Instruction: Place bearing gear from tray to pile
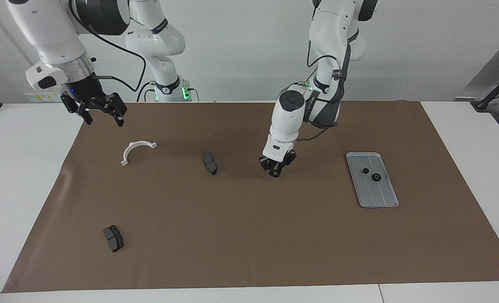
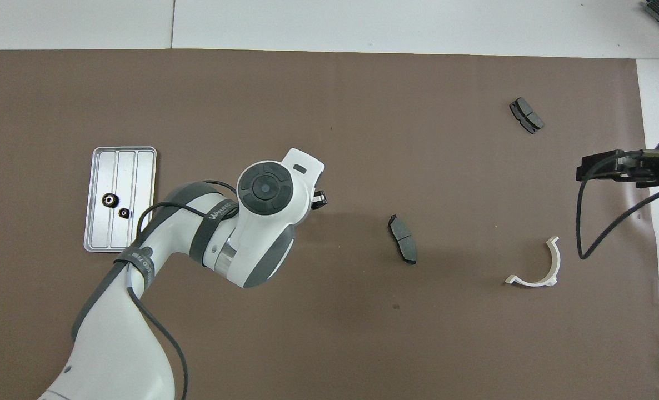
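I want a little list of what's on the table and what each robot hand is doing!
tray: toward the left arm's end, two black gears in it
left gripper: over the brown mat, beside a brake pad, fingers about a third open; held thing not visible
right gripper: open, moving in over the mat's edge
white curved bracket: on the mat
second brake pad: farthest from the robots
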Motion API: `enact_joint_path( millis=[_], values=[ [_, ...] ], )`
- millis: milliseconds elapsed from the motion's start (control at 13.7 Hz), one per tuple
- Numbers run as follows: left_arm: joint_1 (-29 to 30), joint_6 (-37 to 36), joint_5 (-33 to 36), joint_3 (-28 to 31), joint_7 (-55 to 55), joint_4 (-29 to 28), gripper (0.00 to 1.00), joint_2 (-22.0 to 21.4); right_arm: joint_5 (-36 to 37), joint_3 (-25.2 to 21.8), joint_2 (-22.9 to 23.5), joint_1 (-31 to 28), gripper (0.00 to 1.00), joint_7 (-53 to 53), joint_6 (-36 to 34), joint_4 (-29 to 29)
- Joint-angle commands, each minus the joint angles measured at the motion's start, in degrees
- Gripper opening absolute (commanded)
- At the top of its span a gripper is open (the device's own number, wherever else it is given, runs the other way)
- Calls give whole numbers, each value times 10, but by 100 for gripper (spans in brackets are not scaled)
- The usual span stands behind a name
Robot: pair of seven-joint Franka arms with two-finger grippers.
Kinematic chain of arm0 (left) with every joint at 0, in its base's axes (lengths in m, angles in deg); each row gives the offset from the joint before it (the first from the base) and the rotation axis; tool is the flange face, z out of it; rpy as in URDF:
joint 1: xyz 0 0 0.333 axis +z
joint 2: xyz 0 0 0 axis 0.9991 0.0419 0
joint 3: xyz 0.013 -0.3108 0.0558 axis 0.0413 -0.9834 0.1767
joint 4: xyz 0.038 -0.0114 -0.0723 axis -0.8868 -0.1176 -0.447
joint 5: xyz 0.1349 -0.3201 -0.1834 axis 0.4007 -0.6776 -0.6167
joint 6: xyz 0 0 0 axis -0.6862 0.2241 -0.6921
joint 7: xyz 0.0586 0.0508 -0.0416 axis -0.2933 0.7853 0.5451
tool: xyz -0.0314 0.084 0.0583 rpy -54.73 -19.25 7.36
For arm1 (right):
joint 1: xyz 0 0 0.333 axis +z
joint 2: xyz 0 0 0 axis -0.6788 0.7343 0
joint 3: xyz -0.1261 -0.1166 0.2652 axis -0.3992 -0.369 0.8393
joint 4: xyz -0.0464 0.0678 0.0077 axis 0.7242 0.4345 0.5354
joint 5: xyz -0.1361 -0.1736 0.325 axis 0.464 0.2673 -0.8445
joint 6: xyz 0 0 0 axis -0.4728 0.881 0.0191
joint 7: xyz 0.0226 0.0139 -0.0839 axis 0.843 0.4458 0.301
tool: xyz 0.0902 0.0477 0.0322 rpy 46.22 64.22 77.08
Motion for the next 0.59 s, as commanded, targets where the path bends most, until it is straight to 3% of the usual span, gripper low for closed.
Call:
enact_joint_path(
  millis=[0,73,146,366,513],
  values=[
    [-19,27,6,10,-10,7,18,21,-3,0,27,14,100,-15,40,-17],
    [-28,35,6,9,-10,7,56,22,-3,0,34,17,100,-15,57,-22],
    [-32,37,7,11,-10,7,100,22,-3,1,38,18,100,-15,75,-31],
    [-15,17,9,19,-4,24,100,15,-4,0,45,49,100,-6,154,-85],
    [57,-7,9,26,8,25,100,-15,-4,0,60,66,100,10,166,-87]
  ],
)
